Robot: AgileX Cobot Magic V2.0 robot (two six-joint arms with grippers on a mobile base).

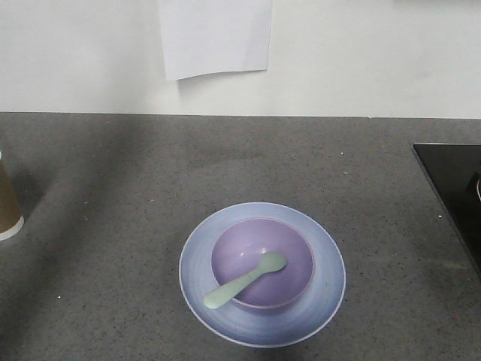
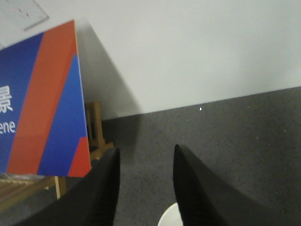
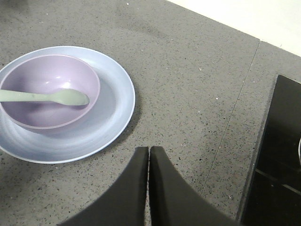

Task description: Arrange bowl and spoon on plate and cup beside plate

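Note:
The pale blue plate [image 1: 197,272] lies on the grey counter, front centre. On it stands the lavender bowl [image 1: 293,252], and the mint-green spoon [image 1: 244,280] rests in the bowl with its handle over the front-left rim. At the far left edge the brown cup [image 1: 7,207] stands upright on the counter, well apart from the plate. In the left wrist view my left gripper [image 2: 146,155] is open, and a white piece of the cup's rim [image 2: 169,217] shows low by its right finger. My right gripper [image 3: 149,149] is shut and empty, just right of the plate [image 3: 113,117], bowl [image 3: 47,75] and spoon [image 3: 47,97].
A black panel [image 1: 451,192] is set into the counter at the right, also seen as a black panel [image 3: 277,155] from the right wrist. A blue and red sign [image 2: 42,103] on a wooden stand [image 2: 96,136] is at the left. White wall with a paper sheet [image 1: 216,37] behind.

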